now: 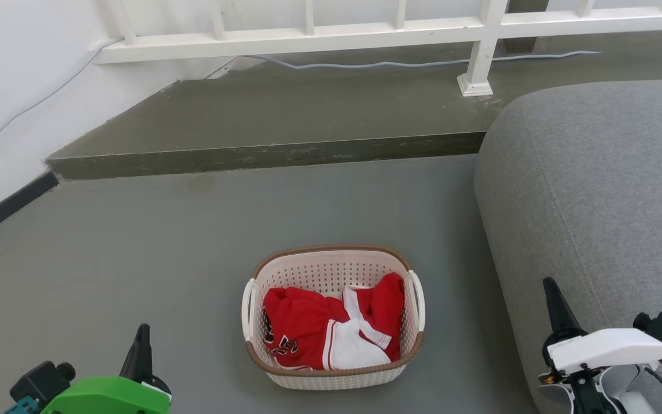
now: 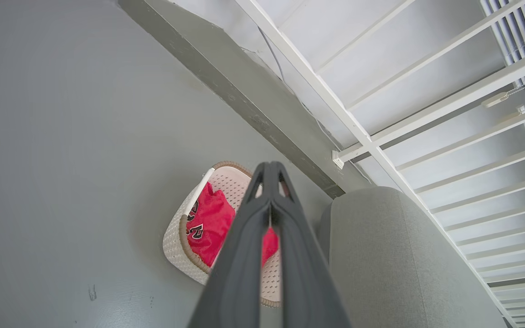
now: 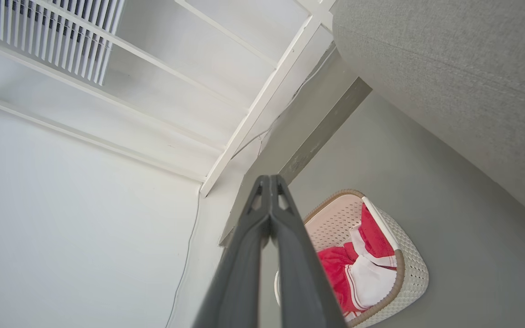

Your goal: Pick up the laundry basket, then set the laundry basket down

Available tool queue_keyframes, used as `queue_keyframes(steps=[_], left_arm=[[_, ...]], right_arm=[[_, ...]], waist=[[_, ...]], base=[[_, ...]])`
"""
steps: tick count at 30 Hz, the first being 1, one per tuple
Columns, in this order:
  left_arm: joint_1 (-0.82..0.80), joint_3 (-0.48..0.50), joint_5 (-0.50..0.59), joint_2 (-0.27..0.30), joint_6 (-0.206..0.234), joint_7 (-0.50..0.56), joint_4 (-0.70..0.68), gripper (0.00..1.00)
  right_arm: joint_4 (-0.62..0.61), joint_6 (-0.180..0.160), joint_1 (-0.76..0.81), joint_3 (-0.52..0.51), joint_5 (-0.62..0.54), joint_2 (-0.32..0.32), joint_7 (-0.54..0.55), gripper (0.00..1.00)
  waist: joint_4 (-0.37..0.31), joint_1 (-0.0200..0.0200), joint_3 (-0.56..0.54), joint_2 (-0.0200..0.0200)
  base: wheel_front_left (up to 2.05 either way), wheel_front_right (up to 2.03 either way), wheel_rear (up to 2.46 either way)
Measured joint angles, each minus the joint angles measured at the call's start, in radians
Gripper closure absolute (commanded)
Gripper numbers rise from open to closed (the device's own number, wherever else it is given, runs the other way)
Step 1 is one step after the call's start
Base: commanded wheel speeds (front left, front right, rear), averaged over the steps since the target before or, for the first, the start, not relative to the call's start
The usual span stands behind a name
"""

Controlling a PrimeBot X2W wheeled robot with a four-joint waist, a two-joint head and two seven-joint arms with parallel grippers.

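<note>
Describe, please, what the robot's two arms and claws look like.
The left claw has long, dark, tapering fingers on a bright green shell; the right claw has the same fingers on a white shell. A black module with a teal end sits beside each shell.

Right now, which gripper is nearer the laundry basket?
Left, narrowly. The left gripper is just left of the laundry basket; the right gripper is farther out, by the sofa.

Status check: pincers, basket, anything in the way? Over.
Shut, empty: left pincer, right pincer. Ungrasped on floor: laundry basket, red-and-white jersey inside. Beside it, robot's right: grey sofa, not touching.
</note>
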Motion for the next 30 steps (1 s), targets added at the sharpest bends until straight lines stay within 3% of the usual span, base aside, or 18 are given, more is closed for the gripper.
queue_keyframes(steps=[30], left_arm=[[-0.059,0.068,-0.355,0.003,-0.057,0.084,0.028,1.0]], right_arm=[[0.04,0.062,-0.062,-0.089,0.346,-0.017,0.072,1.0]], waist=[[0.0,0.0,0.004,0.0]], base=[[0.0,0.0,0.0]])
